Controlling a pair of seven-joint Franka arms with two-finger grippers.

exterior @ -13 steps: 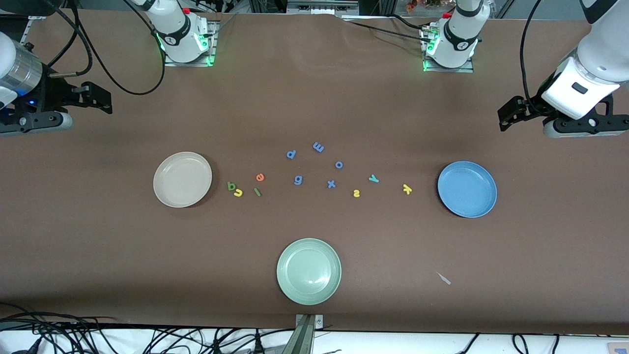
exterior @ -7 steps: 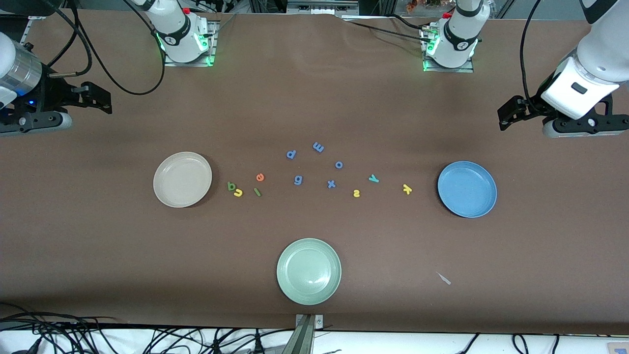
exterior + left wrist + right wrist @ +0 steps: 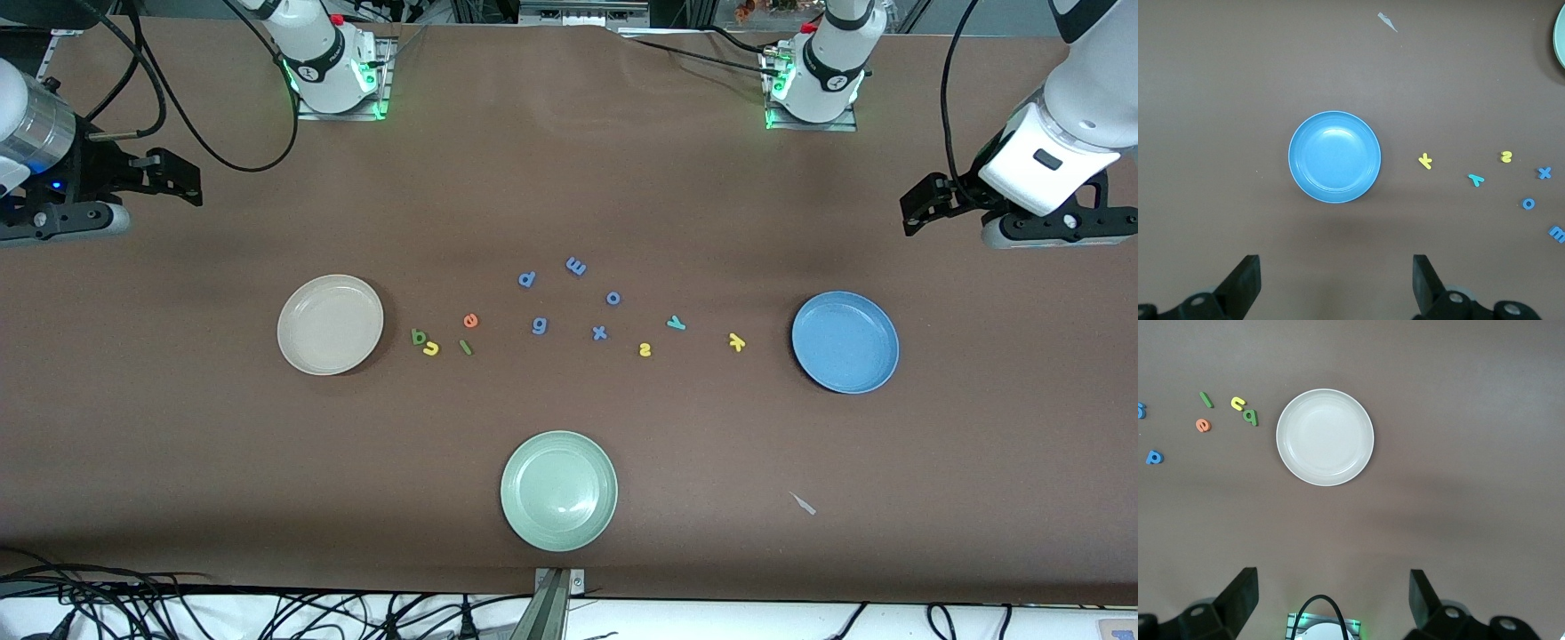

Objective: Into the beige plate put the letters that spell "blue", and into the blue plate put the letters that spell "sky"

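Nothing has moved since the earlier frames: both arms wait, folded back at the ends of the surface [image 3: 569,178]. The left claw [image 3: 1335,283] hangs high by the blue plate [image 3: 845,342], jaws wide and empty; the right claw [image 3: 1331,600] hangs high by the beige plate [image 3: 330,324], likewise wide and empty. Between the plates lie b [image 3: 417,336], u [image 3: 430,348], l [image 3: 465,348], e [image 3: 470,320] near the beige plate, and s [image 3: 645,349], y [image 3: 676,323], k [image 3: 735,341] near the blue plate.
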